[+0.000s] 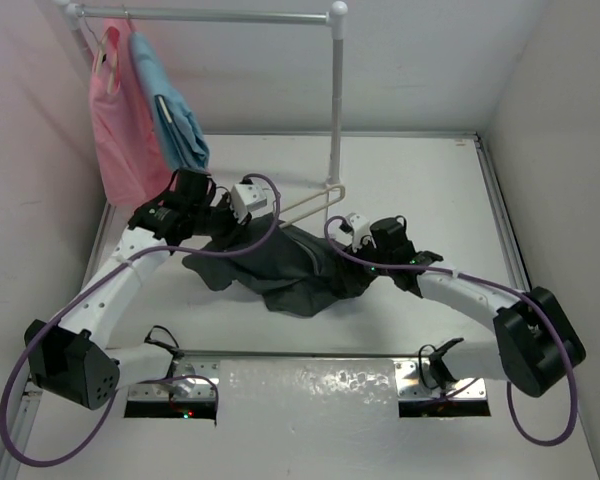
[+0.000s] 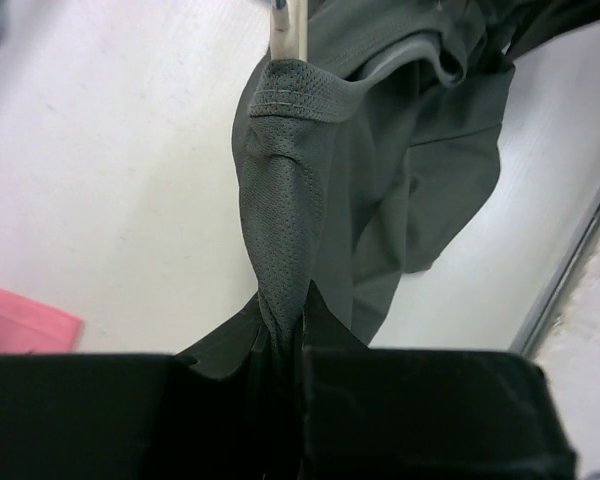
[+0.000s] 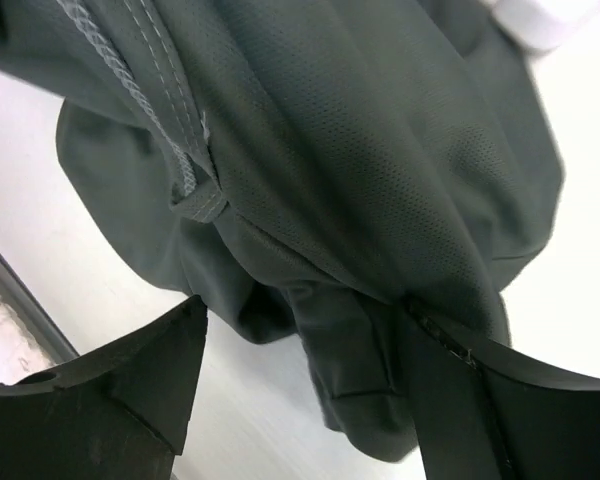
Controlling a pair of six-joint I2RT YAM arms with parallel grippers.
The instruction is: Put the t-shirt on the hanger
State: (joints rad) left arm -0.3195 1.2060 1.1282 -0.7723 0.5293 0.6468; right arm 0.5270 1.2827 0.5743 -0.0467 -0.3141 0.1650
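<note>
The left pincer [image 2: 288, 345] is clamped tight on a pinched fold of the t-shirt [image 1: 290, 268]. This pulls a stitched opening taut so that one arm of the hanger [image 2: 283, 28] can slide in, and the pale rod disappears behind that hem. The right pincer [image 3: 305, 305] stands wide apart and clamps nothing. Cloth drapes against one finger, perhaps to prop up the far side. The shirt sags mid-worktop [image 1: 420, 170], bunched between both arms.

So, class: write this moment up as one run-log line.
left gripper: shut on t-shirt | right gripper: open, cloth in the gap | hanger: one end in the t-shirt | status: not yet hung
</note>
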